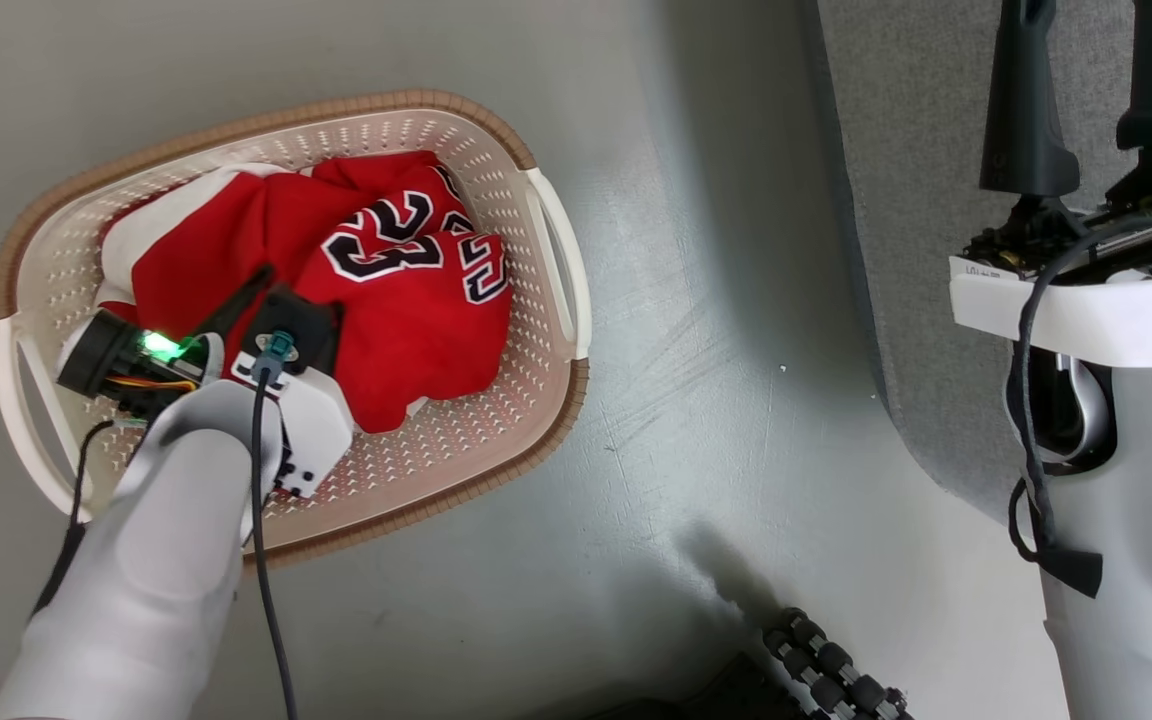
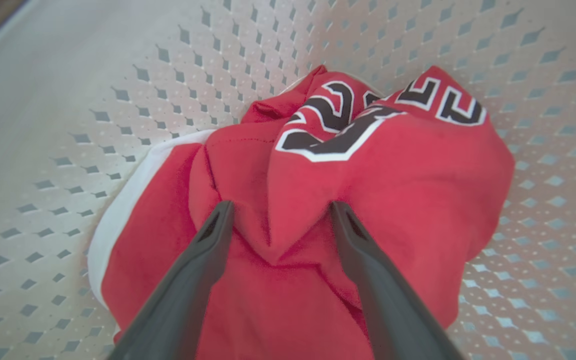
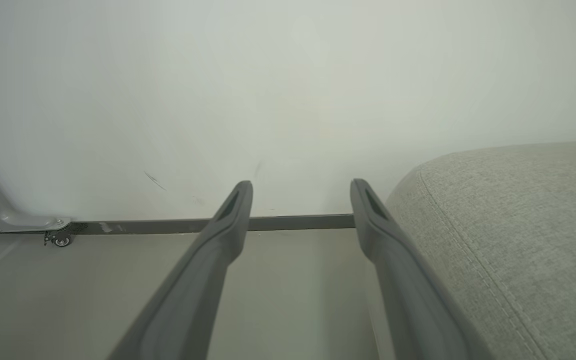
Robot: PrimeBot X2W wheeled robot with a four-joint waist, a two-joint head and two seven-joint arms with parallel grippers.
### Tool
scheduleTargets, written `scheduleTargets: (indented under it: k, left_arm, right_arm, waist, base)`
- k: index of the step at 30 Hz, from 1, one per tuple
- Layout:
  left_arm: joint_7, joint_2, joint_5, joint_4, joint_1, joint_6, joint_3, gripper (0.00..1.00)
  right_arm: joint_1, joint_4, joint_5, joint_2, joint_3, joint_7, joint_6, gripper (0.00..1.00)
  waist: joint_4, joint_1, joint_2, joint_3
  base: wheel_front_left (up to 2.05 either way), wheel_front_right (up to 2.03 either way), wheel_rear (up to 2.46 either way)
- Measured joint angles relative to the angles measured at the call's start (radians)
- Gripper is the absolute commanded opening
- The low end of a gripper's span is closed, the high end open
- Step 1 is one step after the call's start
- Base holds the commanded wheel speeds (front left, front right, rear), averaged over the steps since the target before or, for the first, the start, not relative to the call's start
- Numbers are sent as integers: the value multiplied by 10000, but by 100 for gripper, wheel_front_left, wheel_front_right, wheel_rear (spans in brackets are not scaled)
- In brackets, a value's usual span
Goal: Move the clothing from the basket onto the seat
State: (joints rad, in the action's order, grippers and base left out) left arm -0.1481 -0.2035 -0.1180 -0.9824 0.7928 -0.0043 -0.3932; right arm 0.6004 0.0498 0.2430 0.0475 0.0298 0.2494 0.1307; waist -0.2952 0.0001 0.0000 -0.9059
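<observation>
While my left pincer (image 1: 276, 290) stands spread wide inside the basket (image 1: 496, 430), its 2 fingers (image 2: 203, 260) press into the clothing (image 1: 416, 310), a red fold bulging between them, unpinched. My left wrist view shows that fold and the black 23 lettering (image 2: 338, 125) just beyond the fingertips; the head view adds the brown rim (image 1: 266, 120) around it all. My right pincer (image 3: 303, 187), equally spread and empty, hovers with the seat (image 3: 518, 225) just beside its right finger, floor (image 3: 93, 290) and wall (image 3: 268, 75) ahead.
</observation>
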Motion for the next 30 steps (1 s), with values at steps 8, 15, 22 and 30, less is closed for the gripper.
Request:
scheduleTargets:
  k: [8, 15, 22, 30]
  left_arm:
    - [176, -140, -194, -290, 302, 54, -119, 100]
    - [259, -42, -272, -550, 328, 38, -267, 0]
    - [255, -59, -270, -796, 329, -58, -320, 0]
    - [-105, 81, -236, -834, 328, -150, -353, 0]
  right_arm:
    - [179, 194, 125, 0, 73, 27, 0, 100]
    - [299, 290, 293, 0, 102, 29, -2, 100]
    - [806, 190, 280, 0, -25, 29, 0, 100]
    - [820, 228, 280, 0, -107, 29, 0, 100]
  waist:
    - [-183, 0, 0, -169]
    - [-302, 0, 0, -180]
    - [-370, 0, -1, -84]
    - [-309, 0, 0, 74]
  base:
    - [0, 0, 0]
    - [0, 0, 0]
    - [0, 0, 0]
    - [0, 0, 0]
